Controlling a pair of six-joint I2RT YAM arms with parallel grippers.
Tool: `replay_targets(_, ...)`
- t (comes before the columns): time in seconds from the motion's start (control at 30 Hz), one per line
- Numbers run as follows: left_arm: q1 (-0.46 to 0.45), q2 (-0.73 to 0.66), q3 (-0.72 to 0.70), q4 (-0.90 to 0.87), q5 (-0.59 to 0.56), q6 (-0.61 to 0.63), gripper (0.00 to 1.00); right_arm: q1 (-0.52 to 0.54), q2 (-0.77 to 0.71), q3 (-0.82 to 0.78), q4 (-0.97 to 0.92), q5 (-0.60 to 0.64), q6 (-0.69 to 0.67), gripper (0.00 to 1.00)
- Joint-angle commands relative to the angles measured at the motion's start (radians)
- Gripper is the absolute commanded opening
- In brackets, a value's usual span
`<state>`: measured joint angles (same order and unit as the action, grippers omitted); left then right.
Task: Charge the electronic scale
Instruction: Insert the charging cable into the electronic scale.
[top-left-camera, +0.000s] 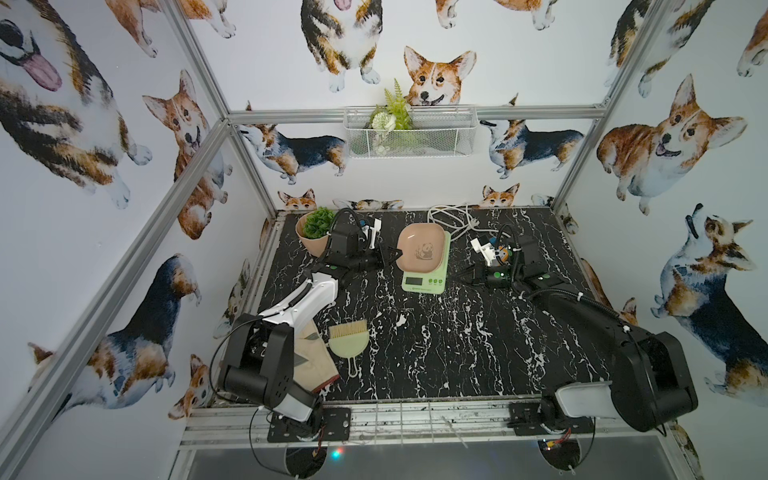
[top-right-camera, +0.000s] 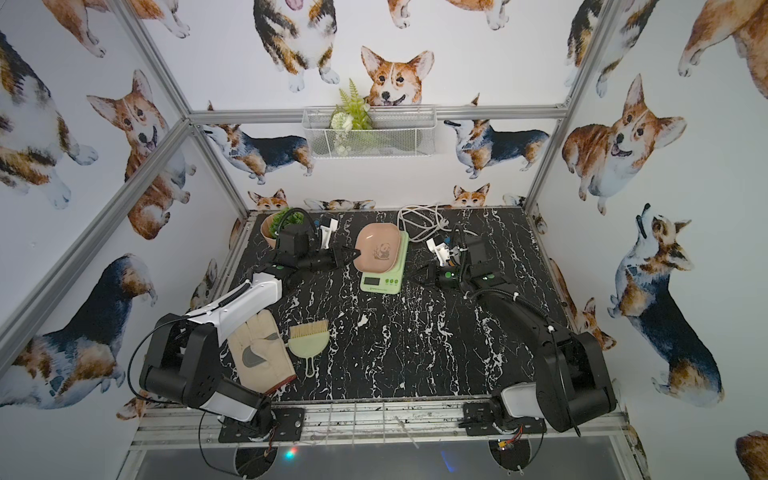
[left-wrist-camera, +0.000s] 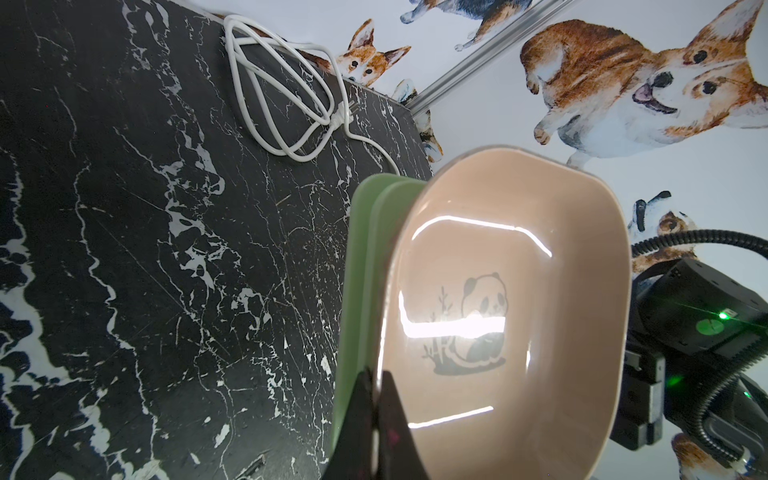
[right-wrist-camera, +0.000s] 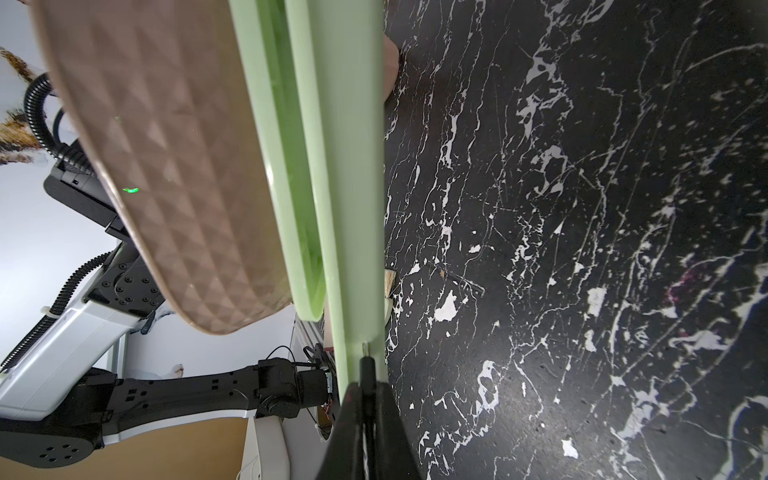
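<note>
Two grips at the pale-green electronic scale (top-left-camera: 440, 282), mid-frame: left pincer (left-wrist-camera: 377, 376) clamps the rim of its pink panda tray (left-wrist-camera: 498, 249); right pincer (right-wrist-camera: 365, 388) pinches a small black plug (right-wrist-camera: 365, 368) against its side.

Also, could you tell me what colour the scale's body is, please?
Pale green; the electronic scale shows best in a top view.

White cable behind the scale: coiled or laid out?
Coiled. The white cable lies in loose overlapping loops at the back edge of the black marble-pattern table, with one strand running off behind the pale-green electronic scale.
</note>
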<state>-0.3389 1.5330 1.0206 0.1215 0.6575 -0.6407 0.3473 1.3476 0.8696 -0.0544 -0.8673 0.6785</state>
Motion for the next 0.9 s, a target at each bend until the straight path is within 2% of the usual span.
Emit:
replay_targets(0.0, -0.006, -0.012, 0.001, 0.104, 0.092, -0.045, 0.00, 0.012, -0.007, -0.012, 0.065, 0.014, 0.009, 0.00)
replay_targets(0.2, -0.006, -0.021, 0.000, 0.112, 0.097, -0.051, 0.00, 0.019, -0.006, -0.017, 0.065, 0.020, -0.022, 0.00)
replay_targets(0.4, -0.011, -0.030, -0.008, 0.148, 0.102, -0.071, 0.00, 0.020, 0.005, -0.020, 0.099, 0.031, 0.022, 0.00)
replay_targets(0.7, -0.012, -0.031, -0.008, 0.138, 0.098, -0.073, 0.00, 0.021, -0.001, -0.023, 0.097, 0.035, 0.015, 0.00)
replay_targets(0.73, -0.012, -0.031, -0.008, 0.132, 0.097, -0.069, 0.00, 0.021, 0.002, -0.022, 0.095, 0.034, 0.013, 0.04)
replay_targets(0.87, -0.012, -0.030, -0.003, 0.082, 0.079, -0.041, 0.00, 0.020, -0.015, -0.011, 0.051, 0.046, -0.022, 0.39)
